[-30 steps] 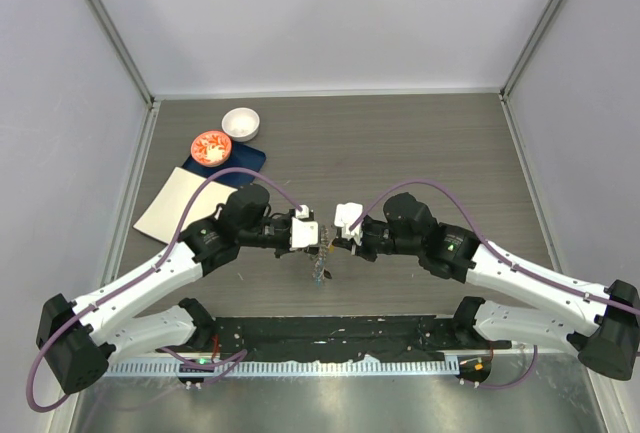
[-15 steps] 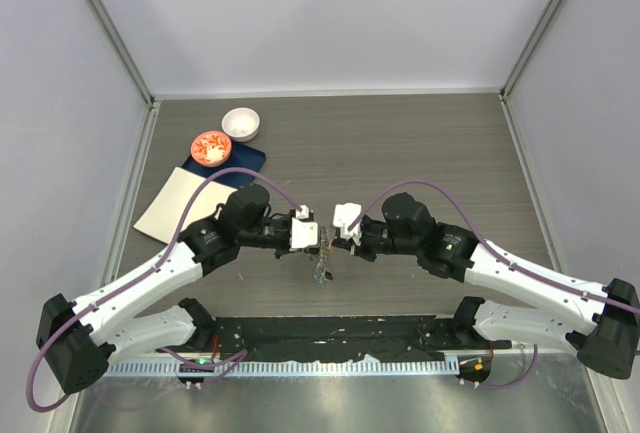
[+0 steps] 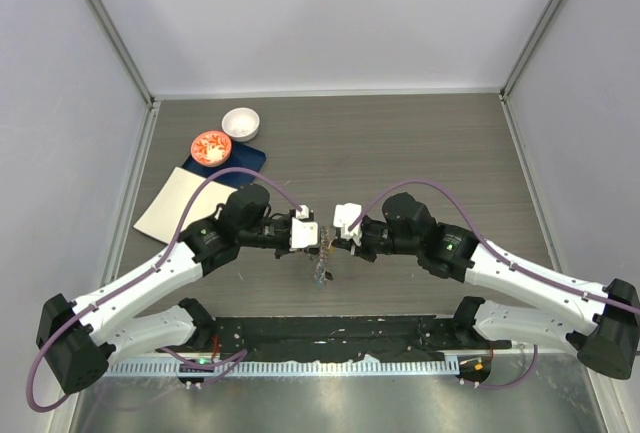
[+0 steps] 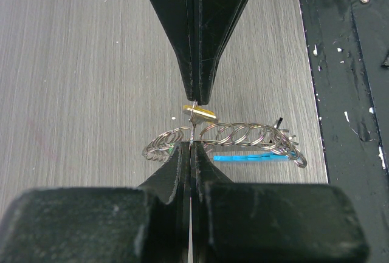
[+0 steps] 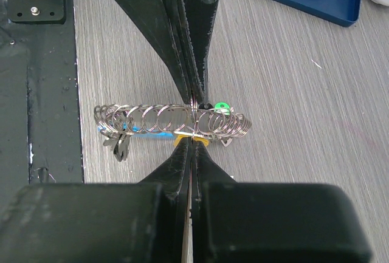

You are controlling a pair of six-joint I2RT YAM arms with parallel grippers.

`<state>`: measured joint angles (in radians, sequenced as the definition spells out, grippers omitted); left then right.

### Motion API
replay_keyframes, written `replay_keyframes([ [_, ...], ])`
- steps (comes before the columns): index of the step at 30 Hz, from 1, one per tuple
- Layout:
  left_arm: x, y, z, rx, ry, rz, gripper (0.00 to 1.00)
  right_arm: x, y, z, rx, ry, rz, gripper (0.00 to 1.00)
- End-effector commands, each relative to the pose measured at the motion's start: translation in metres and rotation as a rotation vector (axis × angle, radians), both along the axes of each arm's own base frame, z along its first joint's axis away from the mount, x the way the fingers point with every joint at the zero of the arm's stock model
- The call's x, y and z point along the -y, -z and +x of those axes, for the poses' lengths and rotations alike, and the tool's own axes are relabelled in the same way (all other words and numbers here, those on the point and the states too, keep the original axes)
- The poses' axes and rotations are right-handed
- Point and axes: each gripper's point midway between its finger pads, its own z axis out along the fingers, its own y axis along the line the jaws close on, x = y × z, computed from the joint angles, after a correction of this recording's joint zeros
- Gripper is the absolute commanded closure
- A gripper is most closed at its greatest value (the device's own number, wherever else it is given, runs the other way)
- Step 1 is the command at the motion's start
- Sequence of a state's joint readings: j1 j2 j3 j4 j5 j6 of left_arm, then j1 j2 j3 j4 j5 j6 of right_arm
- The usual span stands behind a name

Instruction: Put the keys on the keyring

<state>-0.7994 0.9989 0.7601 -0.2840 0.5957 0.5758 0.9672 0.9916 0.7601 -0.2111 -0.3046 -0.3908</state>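
Nothing is visibly shifting since the earlier views; both arms are holding station over the desk (image 3: pixel 420 143). The left arm (image 3: pixel 170 263) and right arm (image 3: pixel 500 268) are reaching inward, elbows out, tips nearly meeting. The left claw (image 4: pixel 191 147) is pinching the keyring (image 4: pixel 243 134), keeping it hanging steady above the desk. The right claw (image 5: pixel 193 143) is clamping a yellow-tagged key (image 4: pixel 199 114), seemingly working it onto the coil.

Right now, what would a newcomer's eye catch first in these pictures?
The two end effectors meet tip to tip over the middle of the table. The left end effector is shut on the keyring, a coil of metal loops with a blue piece, and the right end effector is shut on a yellow-tagged key. At the back left, a red-patterned dish stands out.
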Motion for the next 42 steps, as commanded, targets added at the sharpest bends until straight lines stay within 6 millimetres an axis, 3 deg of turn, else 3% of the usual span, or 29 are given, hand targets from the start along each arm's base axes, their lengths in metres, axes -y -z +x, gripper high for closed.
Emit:
replay_keyframes([
  [1, 0.008, -0.022, 0.002, 0.052, 0.018, -0.072, 1.00, -0.004, -0.028, -0.002, 0.054, -0.022, 0.067, 0.99],
  [42, 0.012, -0.025, -0.012, 0.018, 0.092, -0.091, 1.00, -0.010, -0.023, -0.001, 0.054, -0.042, 0.041, 0.99],
])
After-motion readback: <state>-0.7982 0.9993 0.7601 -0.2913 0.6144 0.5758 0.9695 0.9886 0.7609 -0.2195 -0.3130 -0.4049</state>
